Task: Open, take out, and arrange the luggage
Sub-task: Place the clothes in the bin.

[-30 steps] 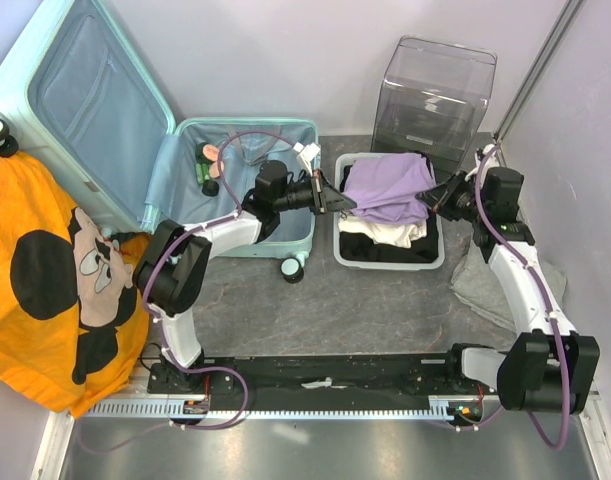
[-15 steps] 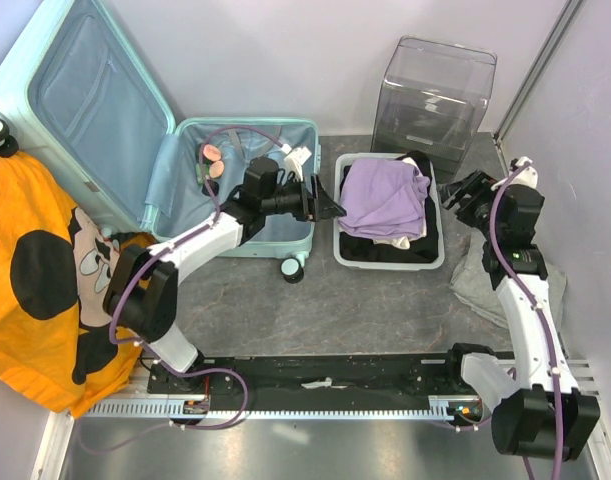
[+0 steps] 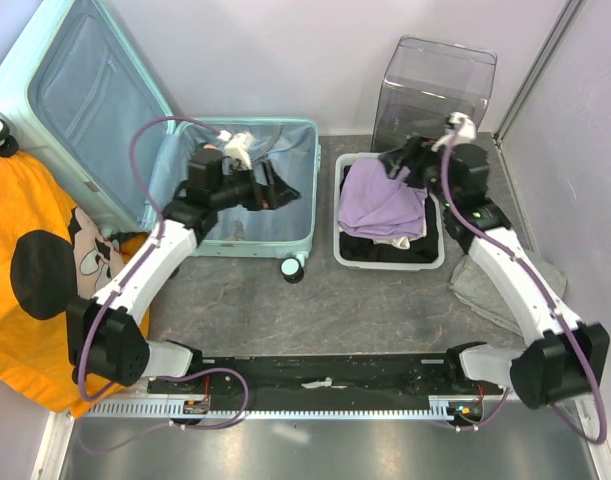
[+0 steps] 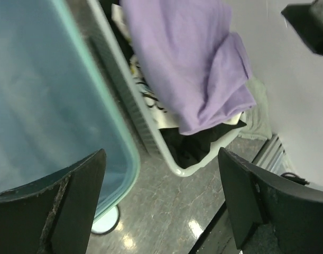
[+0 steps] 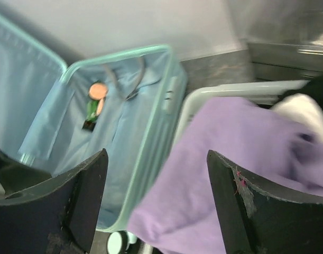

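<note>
Left claw (image 3: 277, 190) is hanging spread wide, with nothing between its fingers. Right claw (image 3: 393, 162) is likewise gaping and carrying nothing.

The large mint hard-shell suitcase (image 3: 95, 100) is lying open on the grey worktop (image 3: 385, 310). Its shallow base is sitting directly beneath the left claw, and its lid is rising away to that claw's left, leaning on the wall. Right claw is hovering over the folded purple cloth (image 3: 380, 195) in the white plastic basket (image 3: 390, 265), with the suitcase rim just off to its left.

Risks, as judged:
- Left claw is pointing toward the base's right wall, while the small orange disc (image 5: 98, 90) and the green item (image 5: 92, 108) are lying behind it, near the far corner. A hurried reach back could end up pinching loose lining or a grey strap (image 5: 124, 79) instead.
- The black-and-white spinner wheel (image 3: 293, 270) is sticking out just in front of the left claw. Any sideways shove on the rim could be sliding the whole shell.
- Right claw is sitting well above the purple cloth, but a drop or low sweep could be snagging it and dragging it out of the basket.

Suitcase appearance: a mint rim is framing pale blue fabric lining in both halves, slack and creased in the base. The lid panel is lying flat. The base is looking nearly emptied, holding only those small items and the straps
</note>
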Robot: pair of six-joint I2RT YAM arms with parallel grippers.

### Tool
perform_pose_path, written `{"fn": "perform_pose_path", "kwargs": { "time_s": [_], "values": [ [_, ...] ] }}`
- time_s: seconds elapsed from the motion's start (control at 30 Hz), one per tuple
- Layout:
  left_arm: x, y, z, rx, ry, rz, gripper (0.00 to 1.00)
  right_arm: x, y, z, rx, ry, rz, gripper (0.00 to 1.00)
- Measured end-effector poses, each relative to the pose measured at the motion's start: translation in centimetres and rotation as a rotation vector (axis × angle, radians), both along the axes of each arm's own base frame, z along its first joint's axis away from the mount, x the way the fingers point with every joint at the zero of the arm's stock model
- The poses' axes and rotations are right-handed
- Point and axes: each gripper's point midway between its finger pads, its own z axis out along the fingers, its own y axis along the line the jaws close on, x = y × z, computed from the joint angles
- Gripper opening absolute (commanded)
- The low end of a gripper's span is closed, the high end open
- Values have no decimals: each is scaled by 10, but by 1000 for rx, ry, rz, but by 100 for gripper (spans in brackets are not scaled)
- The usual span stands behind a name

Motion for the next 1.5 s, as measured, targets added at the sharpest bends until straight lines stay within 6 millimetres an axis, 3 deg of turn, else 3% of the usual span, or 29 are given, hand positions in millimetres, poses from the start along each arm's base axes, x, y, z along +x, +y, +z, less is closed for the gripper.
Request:
{"fn": "perform_pose_path", "kwargs": {
  "time_s": [0.1,0.2,0.3,0.4,0.53,0.6,0.67,0.73,0.83,1.07,1.13,1.17,1.27,1.37,1.43,1.5],
  "values": [
    [5,42,7,-10,42,43,93,7,41,1,-37,0,94,83],
    [13,79,14,27,43,109,94,10,66,-2,-74,7,148,81],
    [7,91,17,64,26,131,94,15,77,-22,-98,51,166,81],
    [2,94,19,80,2,128,94,19,73,-54,-125,121,142,81],
    [3,103,7,101,15,149,94,14,59,-121,-177,277,110,85],
    [3,109,-3,111,37,163,94,5,44,-164,-201,383,84,87],
    [2,112,-12,116,61,169,94,-1,28,-194,-209,458,55,88],
    [1,113,-18,120,75,172,94,-1,17,-207,-208,489,27,88],
    [1,114,-20,125,78,172,94,1,10,-207,-214,487,12,88],
    [2,117,-23,141,74,187,94,-3,17,-194,-232,478,47,84],
    [2,119,-23,146,71,194,94,-8,22,-181,-244,453,57,80],
    [2,119,-24,148,71,195,94,-11,25,-172,-245,436,65,71],
    [1,120,-24,149,70,196,94,-22,35,-138,-234,352,90,58],
    [1,120,-25,149,72,196,94,-32,45,-110,-210,282,112,50],
    [1,120,-25,150,73,196,94,-34,51,-104,-199,262,128,47],
    [1,120,-26,150,74,196,94,-37,57,-113,-199,282,145,44]
  ]
}}
